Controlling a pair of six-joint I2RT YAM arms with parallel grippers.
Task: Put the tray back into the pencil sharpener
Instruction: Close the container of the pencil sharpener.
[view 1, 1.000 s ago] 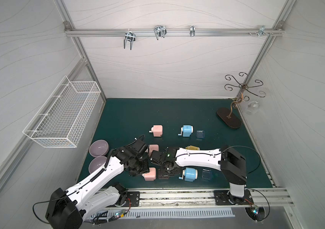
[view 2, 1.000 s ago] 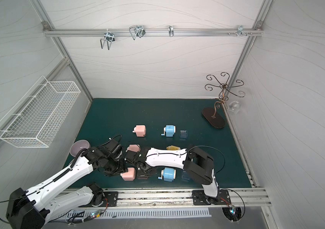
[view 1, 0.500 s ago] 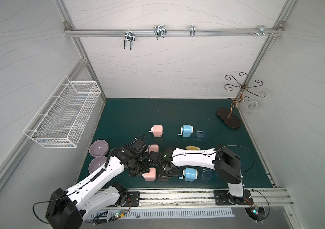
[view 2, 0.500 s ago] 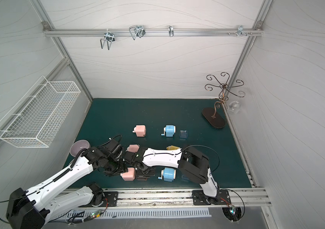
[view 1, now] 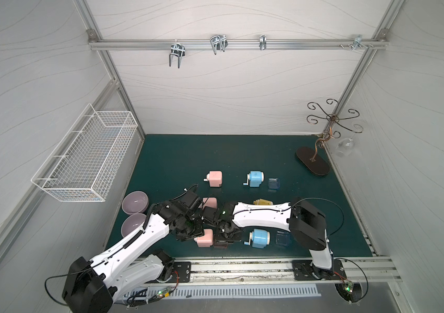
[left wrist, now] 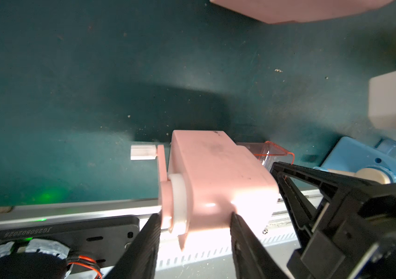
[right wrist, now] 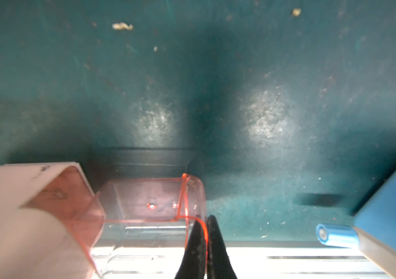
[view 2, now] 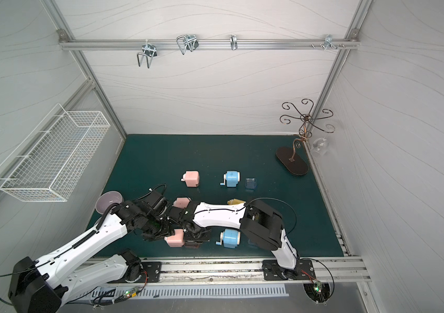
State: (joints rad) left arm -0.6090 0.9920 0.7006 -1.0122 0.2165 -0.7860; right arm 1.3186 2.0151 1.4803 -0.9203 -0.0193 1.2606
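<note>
The green mat (view 1: 177, 160) covers the cell floor. In both top views the 2 arms meet low over its near edge, and the right arm (view 1: 258, 216) hides much of what lies beneath.

The pink pencil sharpener (left wrist: 216, 174) stands on the mat near the front rail, crank side toward the left arm. The left gripper (left wrist: 195, 216) clamps it, 1 black finger pressed against each side of its base. The fingers' lower parts run out of frame.

A blue sharpener (right wrist: 390, 205) sits just beside it, cut off at the edge of the right wrist view. A further pink casing (left wrist: 300, 9) is cropped in the left wrist view.

The tray (right wrist: 144, 205), clear with a red tint, lies at the sharpener's open end with 1 end inside the pink shell. Glare from the rail washes out its near part, so it seems only partly in, and how deep is hard to judge. In a top view it shows only as a dark sliver (view 1: 221, 244) under the wrist.

The right gripper (right wrist: 205, 224) has its jaws squeezed together, pinching the tray's outer end wall.
</note>
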